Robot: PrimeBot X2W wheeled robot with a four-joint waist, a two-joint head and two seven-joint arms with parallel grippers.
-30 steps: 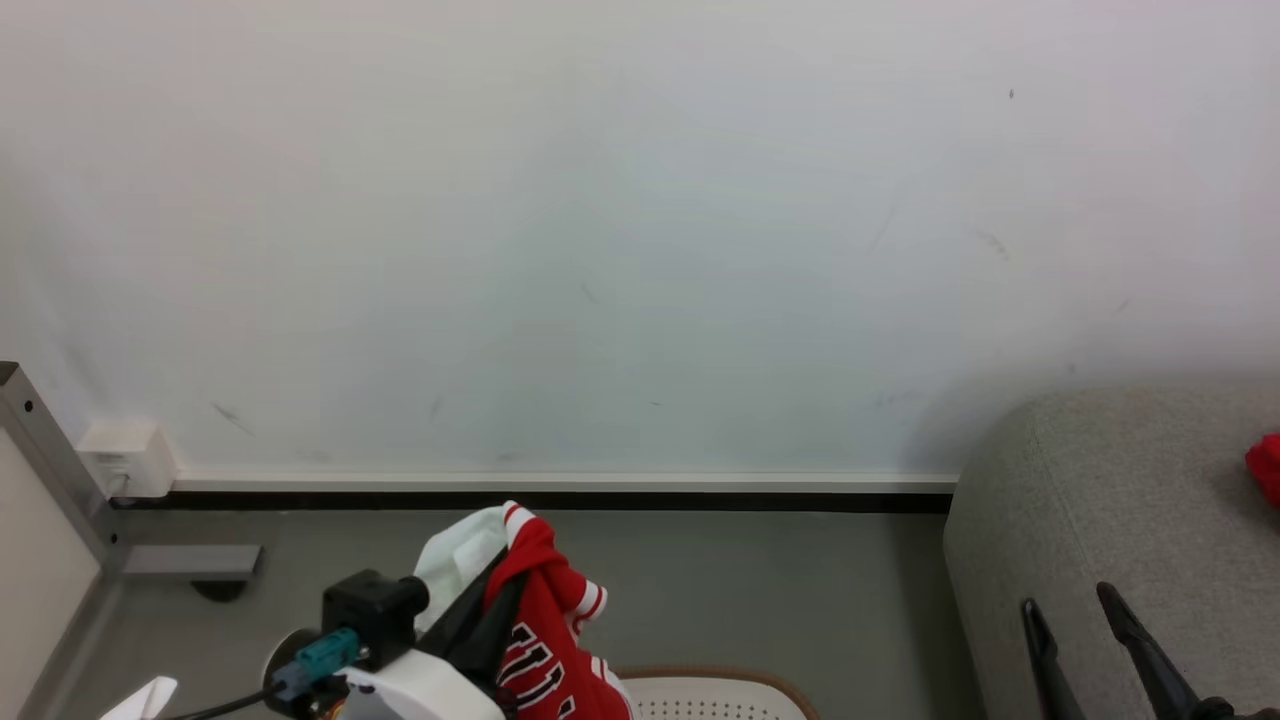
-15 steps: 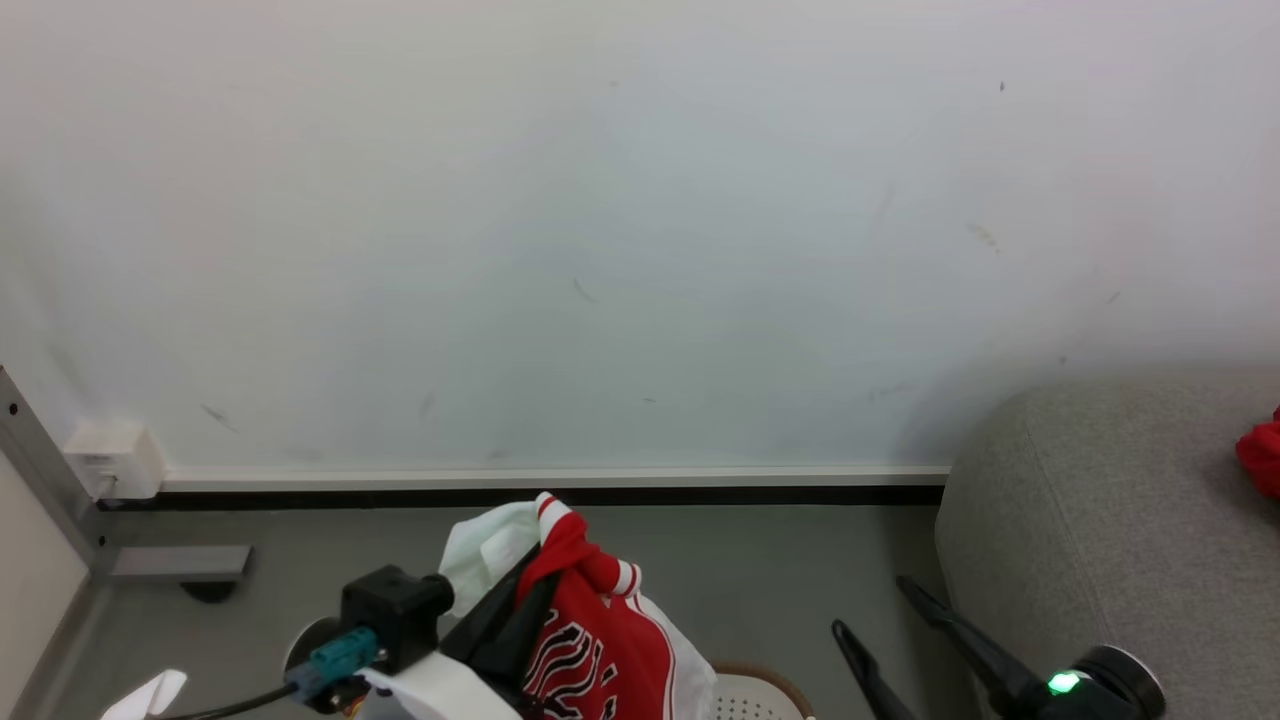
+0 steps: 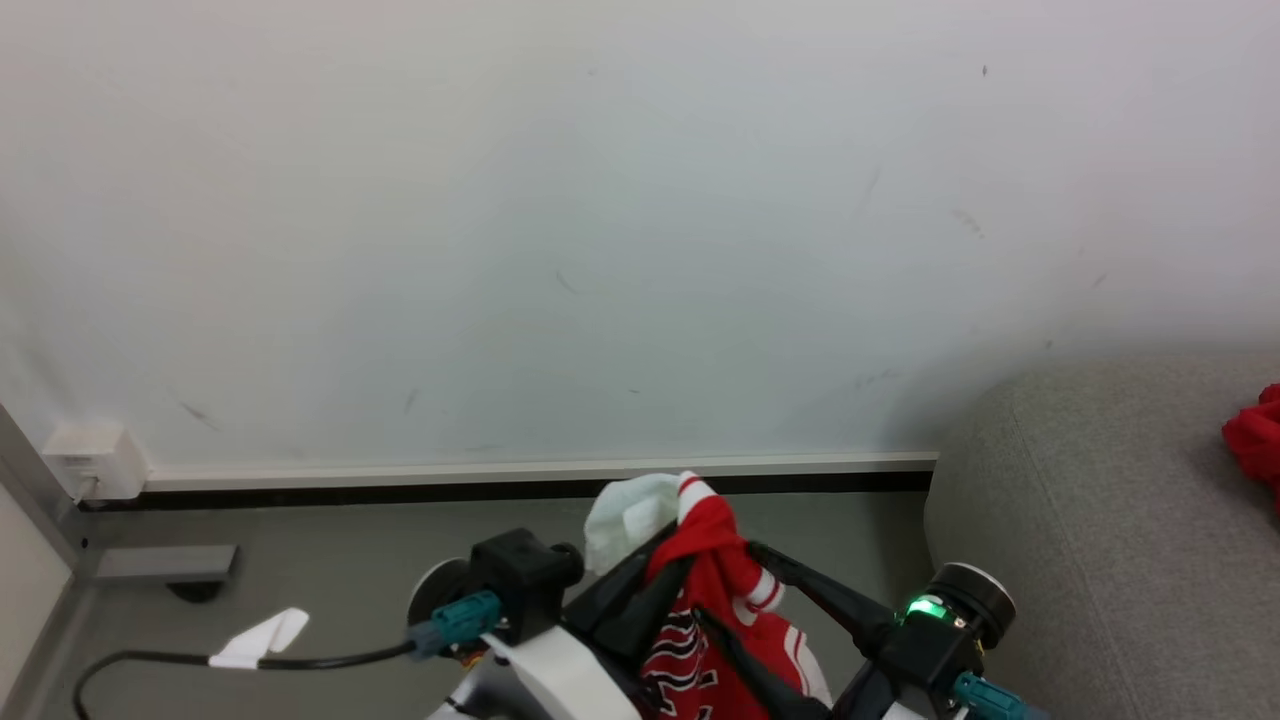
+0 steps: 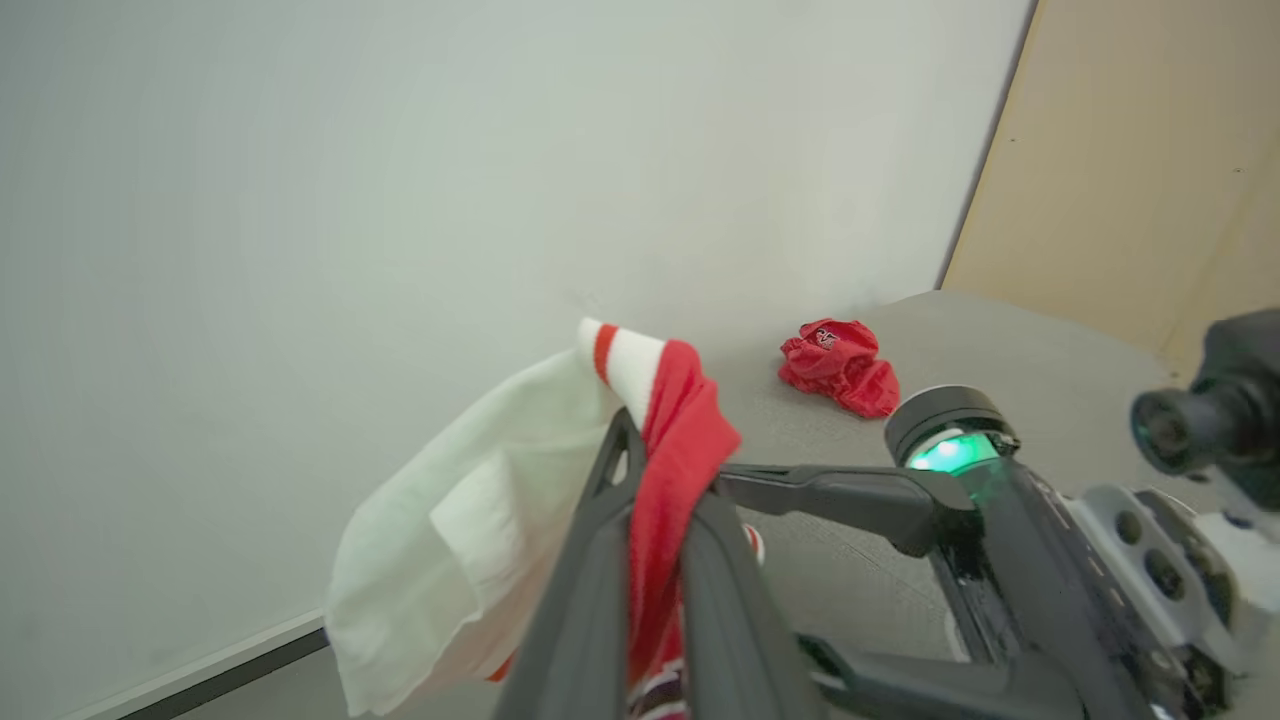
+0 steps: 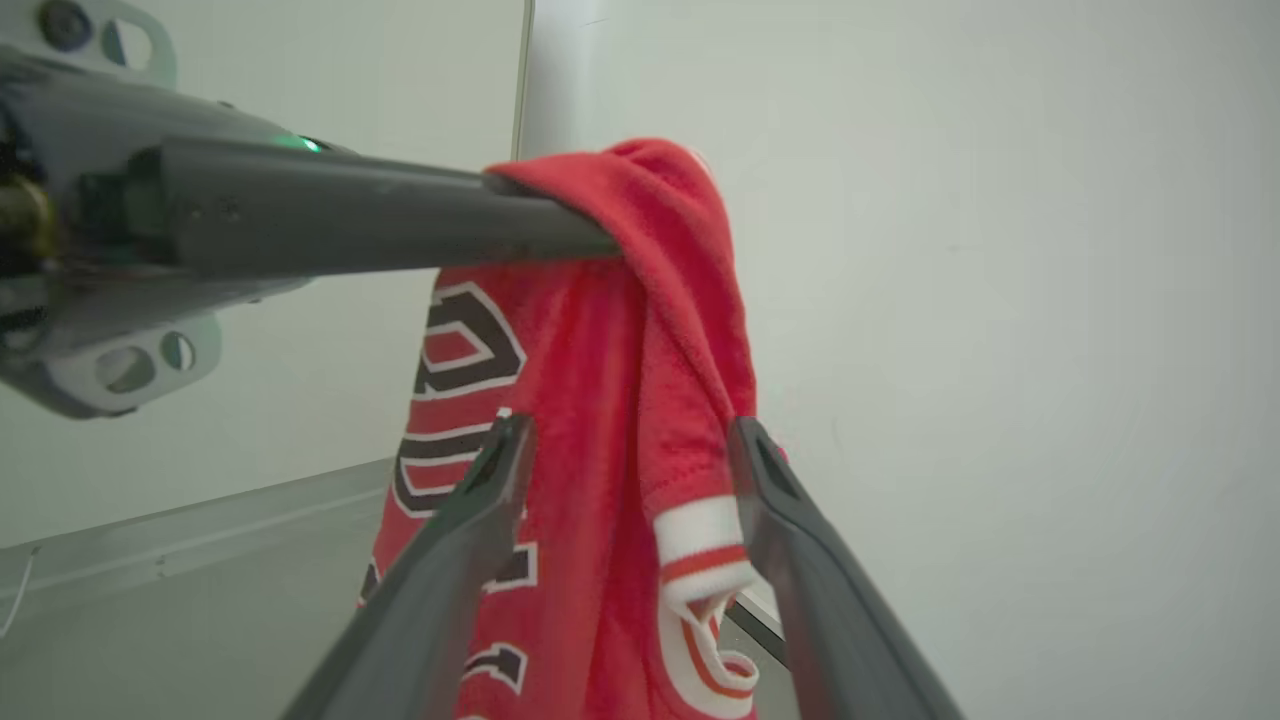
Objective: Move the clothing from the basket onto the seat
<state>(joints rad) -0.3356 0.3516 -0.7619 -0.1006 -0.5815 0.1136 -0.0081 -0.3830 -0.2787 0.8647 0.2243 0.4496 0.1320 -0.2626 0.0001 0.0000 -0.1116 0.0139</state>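
Behind the left gripper (image 3: 665, 560) and the right gripper (image 3: 725, 580) rises a broad, smooth, pale wall (image 3: 600, 200), faintly scuffed. On the right gripper's outer side bulks the seat (image 3: 1100, 520), grey woven upholstery with a rounded corner. A crumpled red garment (image 3: 1255, 440) lies on top of it, well apart from both grippers. Below them spreads a matt grey floor (image 3: 330, 570), edged by a thin white-and-black skirting strip (image 3: 400, 480).

Between the grippers hangs the held clothing (image 3: 715, 560). It is soft red knit with black, white-edged lettering and a ribbed red-and-white striped cuff, and a limp white panel flops off the left gripper's left side. The left gripper's long dark fingers are pressed together on a fold near the cloth's top, so the cloth drapes over them. The right gripper's jaws stand wide apart, one slim finger on either side of the hanging cloth, just beneath the left gripper's tips. Whether they touch the fabric I cannot tell.
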